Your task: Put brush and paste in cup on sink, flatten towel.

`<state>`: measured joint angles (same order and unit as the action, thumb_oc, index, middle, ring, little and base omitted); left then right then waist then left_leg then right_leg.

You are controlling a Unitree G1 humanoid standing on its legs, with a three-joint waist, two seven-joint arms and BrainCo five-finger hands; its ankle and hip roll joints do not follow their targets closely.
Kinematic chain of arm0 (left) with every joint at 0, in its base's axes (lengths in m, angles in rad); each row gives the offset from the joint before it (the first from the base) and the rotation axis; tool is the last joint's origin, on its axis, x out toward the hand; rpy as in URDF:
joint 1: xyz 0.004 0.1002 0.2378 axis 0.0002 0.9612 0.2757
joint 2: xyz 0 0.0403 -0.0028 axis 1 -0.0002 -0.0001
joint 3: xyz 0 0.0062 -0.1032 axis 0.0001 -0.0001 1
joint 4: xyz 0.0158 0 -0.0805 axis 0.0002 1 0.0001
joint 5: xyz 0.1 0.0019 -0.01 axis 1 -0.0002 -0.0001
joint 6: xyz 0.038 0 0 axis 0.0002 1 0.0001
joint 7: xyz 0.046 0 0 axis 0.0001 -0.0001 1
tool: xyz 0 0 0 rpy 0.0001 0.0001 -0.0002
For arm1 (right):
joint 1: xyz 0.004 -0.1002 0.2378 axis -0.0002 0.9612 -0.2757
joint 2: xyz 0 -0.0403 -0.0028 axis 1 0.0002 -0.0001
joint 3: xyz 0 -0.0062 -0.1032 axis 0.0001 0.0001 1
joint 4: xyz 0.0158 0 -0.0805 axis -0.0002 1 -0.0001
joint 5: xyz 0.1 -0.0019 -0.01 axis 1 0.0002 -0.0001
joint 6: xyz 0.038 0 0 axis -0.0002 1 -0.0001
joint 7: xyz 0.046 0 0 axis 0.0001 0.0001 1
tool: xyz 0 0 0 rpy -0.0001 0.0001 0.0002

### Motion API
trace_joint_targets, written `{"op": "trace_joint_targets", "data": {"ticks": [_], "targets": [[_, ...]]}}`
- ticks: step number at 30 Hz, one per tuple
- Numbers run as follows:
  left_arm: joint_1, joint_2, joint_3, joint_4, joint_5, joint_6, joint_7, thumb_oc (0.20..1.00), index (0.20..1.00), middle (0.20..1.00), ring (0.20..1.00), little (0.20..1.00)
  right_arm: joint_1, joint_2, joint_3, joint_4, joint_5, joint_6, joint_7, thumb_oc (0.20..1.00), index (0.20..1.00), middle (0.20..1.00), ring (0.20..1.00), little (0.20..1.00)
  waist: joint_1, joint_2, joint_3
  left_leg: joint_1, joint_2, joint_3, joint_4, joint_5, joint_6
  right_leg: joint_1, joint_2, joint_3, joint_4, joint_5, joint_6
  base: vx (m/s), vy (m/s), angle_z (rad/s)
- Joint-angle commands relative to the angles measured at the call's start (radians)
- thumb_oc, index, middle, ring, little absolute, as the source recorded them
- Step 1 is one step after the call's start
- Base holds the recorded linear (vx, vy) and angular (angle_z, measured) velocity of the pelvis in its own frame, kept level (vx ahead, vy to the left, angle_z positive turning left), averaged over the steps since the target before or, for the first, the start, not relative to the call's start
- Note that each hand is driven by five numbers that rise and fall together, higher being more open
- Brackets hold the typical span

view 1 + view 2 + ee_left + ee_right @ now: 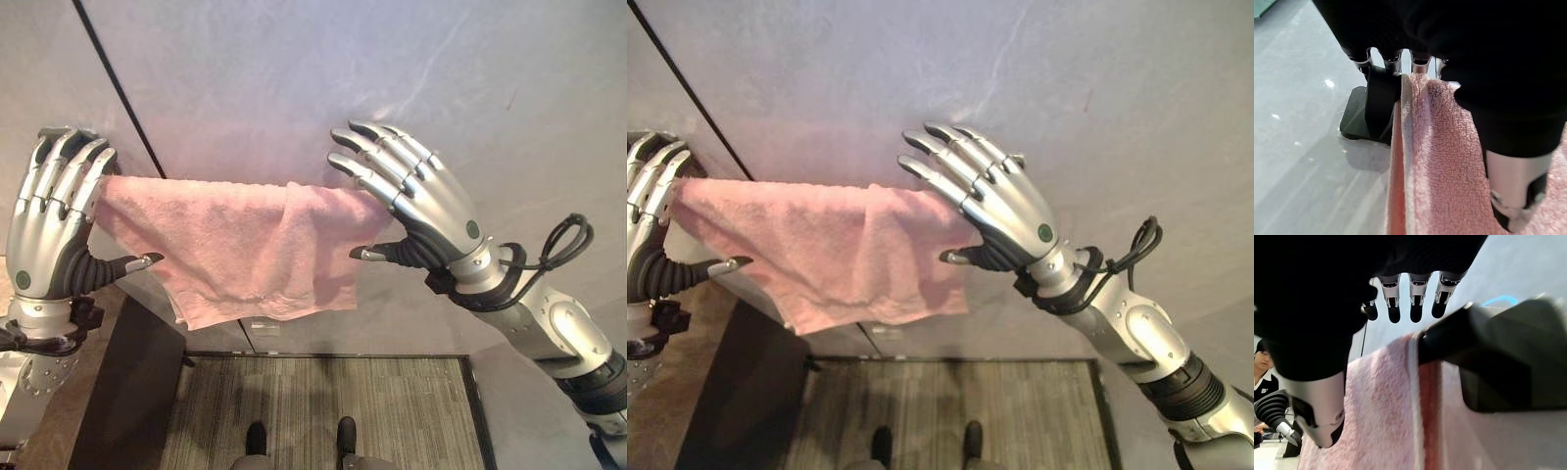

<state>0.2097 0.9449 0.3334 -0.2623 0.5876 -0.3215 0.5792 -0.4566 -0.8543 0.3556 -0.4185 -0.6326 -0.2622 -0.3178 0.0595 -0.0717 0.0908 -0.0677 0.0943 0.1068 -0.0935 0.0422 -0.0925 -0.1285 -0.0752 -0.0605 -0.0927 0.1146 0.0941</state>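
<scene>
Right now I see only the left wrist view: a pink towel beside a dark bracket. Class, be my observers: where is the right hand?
Observer: The right hand is at the towel's right end, fingers straight over its top edge.
Operator: Does the towel hang flat?
Observer: No. A layer is folded over its right part, and the lower edge slants.
Operator: And the left hand as a whole?
Observer: The left hand is at the towel's left end, fingers straight, thumb out in front.
</scene>
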Motion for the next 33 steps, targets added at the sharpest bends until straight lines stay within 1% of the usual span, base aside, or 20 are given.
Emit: {"op": "trace_joint_targets", "data": {"ticks": [1,2,3,6,7,8,11,13,17,18,20,21,24,25,26,28,31,33], "targets": [[0.017,0.099,-0.049,0.080,-0.011,0.010,-0.122,1.000,1.000,1.000,1.000,1.000,-0.015,-0.029,-0.007,0.003,0.051,0.019,0.054,1.000,1.000,1.000,1.000,1.000,-0.020,-0.013,-0.007,0.012,-0.026,0.001,0.006,-0.024,0.009,0.004,-0.087,0.029,0.005,0.031,0.113,0.00,0.000,0.00],[0.042,0.124,-0.053,0.077,0.006,0.000,-0.145,1.000,1.000,1.000,1.000,1.000,0.023,-0.057,-0.012,0.002,0.045,0.013,0.077,1.000,1.000,1.000,1.000,1.000,-0.028,-0.013,-0.004,0.012,-0.025,0.003,0.006,-0.024,0.009,0.002,-0.086,0.031,0.005,0.030,0.113,0.00,0.000,0.00],[0.044,0.125,-0.053,0.076,0.005,-0.001,-0.147,1.000,1.000,1.000,1.000,1.000,0.027,-0.057,-0.015,0.000,0.046,0.012,0.078,1.000,1.000,1.000,1.000,1.000,-0.027,-0.013,-0.006,0.012,-0.025,0.003,0.006,-0.024,0.009,0.002,-0.086,0.032,0.005,0.030,0.113,0.00,0.000,0.00],[0.060,0.170,-0.073,0.088,0.023,-0.010,-0.169,1.000,1.000,1.000,1.000,1.000,0.036,-0.114,0.003,0.000,0.046,0.001,0.111,1.000,1.000,1.000,1.000,1.000,-0.037,-0.015,-0.001,0.011,-0.024,0.008,0.006,-0.024,0.009,-0.004,-0.085,0.036,0.005,0.031,0.115,0.00,0.004,-0.01],[0.063,0.210,-0.091,0.101,0.037,-0.014,-0.178,1.000,1.000,1.000,1.000,1.000,0.023,-0.153,0.033,0.011,0.051,-0.009,0.129,1.000,1.000,1.000,1.000,1.000,-0.041,-0.016,0.000,0.013,-0.022,0.011,0.006,-0.024,0.008,-0.006,-0.083,0.041,0.005,0.032,0.115,0.01,0.009,-0.06],[0.060,0.209,-0.094,0.103,0.037,-0.015,-0.176,1.000,1.000,1.000,1.000,1.000,0.021,-0.153,0.036,0.014,0.051,-0.010,0.128,1.000,1.000,1.000,1.000,1.000,-0.041,-0.015,-0.001,0.013,-0.022,0.012,0.006,-0.024,0.008,-0.006,-0.083,0.042,0.005,0.032,0.115,0.02,0.013,-0.06],[0.071,0.275,-0.114,0.110,0.045,-0.022,-0.206,1.000,1.000,1.000,1.000,1.000,0.000,-0.221,0.086,0.039,0.048,-0.022,0.143,1.000,1.000,1.000,1.000,1.000,-0.046,-0.012,-0.003,0.019,-0.020,0.020,0.006,-0.026,0.006,-0.007,-0.080,0.048,0.005,0.031,0.116,0.00,0.002,-0.01],[0.092,0.303,-0.109,0.104,0.040,-0.033,-0.224,1.000,1.000,1.000,1.000,1.000,0.023,-0.263,0.095,0.055,0.042,-0.028,0.150,1.000,1.000,1.000,1.000,1.000,-0.053,-0.011,-0.003,0.025,-0.018,0.025,0.006,-0.027,0.005,-0.004,-0.079,0.050,0.005,0.030,0.116,0.00,0.000,0.00],[0.112,0.346,-0.135,0.098,0.029,-0.036,-0.298,1.000,1.000,1.000,1.000,1.000,0.057,-0.316,0.143,0.138,-0.025,-0.021,0.166,1.000,1.000,1.000,1.000,1.000,-0.063,-0.010,-0.004,0.042,-0.012,0.029,0.006,-0.031,0.003,0.009,-0.072,0.052,0.005,0.020,0.113,0.01,-0.002,-0.01],[0.115,0.347,-0.131,0.094,0.026,-0.035,-0.302,1.000,1.000,1.000,1.000,1.000,0.056,-0.314,0.146,0.142,-0.028,-0.022,0.163,1.000,1.000,1.000,1.000,1.000,-0.063,-0.010,-0.003,0.044,-0.011,0.029,0.006,-0.031,0.003,0.011,-0.072,0.052,0.005,0.019,0.113,0.00,0.000,0.00],[0.106,0.341,-0.121,0.093,-0.014,-0.026,-0.348,1.000,1.000,1.000,1.000,1.000,0.060,-0.313,0.157,0.192,-0.041,-0.015,0.178,1.000,1.000,1.000,1.000,1.000,-0.067,-0.008,-0.007,0.058,-0.010,0.031,0.006,-0.036,0.002,0.023,-0.071,0.050,0.005,0.012,0.111,0.03,-0.004,-0.03],[0.099,0.337,-0.124,0.101,-0.016,-0.018,-0.350,1.000,1.000,1.000,1.000,1.000,0.060,-0.311,0.159,0.205,-0.041,-0.009,0.178,1.000,1.000,1.000,1.000,1.000,-0.068,-0.007,-0.007,0.061,-0.010,0.030,0.006,-0.037,0.002,0.027,-0.070,0.048,0.005,0.010,0.111,0.00,0.000,0.00],[0.111,0.304,-0.101,0.128,-0.019,-0.004,-0.356,1.000,1.000,1.000,1.000,1.000,0.119,-0.306,0.074,0.243,-0.034,0.014,0.162,1.000,1.000,1.000,1.000,1.000,-0.073,-0.001,-0.010,0.065,-0.011,0.033,0.006,-0.039,0.002,0.031,-0.070,0.044,0.005,0.008,0.111,0.00,0.002,-0.01],[0.114,0.294,-0.096,0.131,-0.020,0.003,-0.356,1.000,1.000,1.000,1.000,1.000,0.127,-0.290,0.055,0.253,-0.040,0.030,0.156,1.000,1.000,1.000,1.000,1.000,-0.071,0.000,-0.011,0.064,-0.011,0.033,0.006,-0.039,0.003,0.032,-0.069,0.043,0.005,0.008,0.111,0.00,0.000,0.00],[0.115,0.295,-0.095,0.130,-0.019,0.003,-0.357,1.000,1.000,1.000,1.000,1.000,0.130,-0.288,0.053,0.253,-0.041,0.030,0.155,1.000,1.000,1.000,1.000,1.000,-0.070,-0.001,-0.011,0.064,-0.011,0.033,0.006,-0.039,0.003,0.032,-0.069,0.043,0.005,0.008,0.111,-0.01,0.004,-0.06],[0.126,0.260,-0.066,0.132,-0.017,0.018,-0.359,1.000,1.000,1.000,1.000,1.000,0.179,-0.255,-0.020,0.292,-0.060,0.053,0.124,1.000,1.000,1.000,1.000,1.000,-0.069,0.002,-0.012,0.062,-0.010,0.031,0.006,-0.039,0.003,0.033,-0.070,0.040,0.005,0.007,0.110,-0.02,0.006,-0.09],[0.154,0.233,-0.035,0.121,-0.010,0.024,-0.360,1.000,1.000,1.000,1.000,1.000,0.217,-0.237,-0.062,0.290,-0.071,0.060,0.120,1.000,1.000,1.000,1.000,1.000,-0.063,0.003,-0.012,0.060,-0.012,0.026,0.006,-0.040,0.004,0.033,-0.071,0.037,0.005,0.006,0.110,-0.01,0.002,-0.02],[0.149,0.209,-0.033,0.122,-0.006,0.036,-0.358,1.000,1.000,1.000,1.000,1.000,0.222,-0.223,-0.069,0.287,-0.071,0.063,0.125,1.000,1.000,1.000,1.000,1.000,-0.060,0.003,-0.014,0.058,-0.014,0.022,0.006,-0.039,0.004,0.032,-0.073,0.036,0.005,0.005,0.109,-0.01,-0.001,0.02]]}}
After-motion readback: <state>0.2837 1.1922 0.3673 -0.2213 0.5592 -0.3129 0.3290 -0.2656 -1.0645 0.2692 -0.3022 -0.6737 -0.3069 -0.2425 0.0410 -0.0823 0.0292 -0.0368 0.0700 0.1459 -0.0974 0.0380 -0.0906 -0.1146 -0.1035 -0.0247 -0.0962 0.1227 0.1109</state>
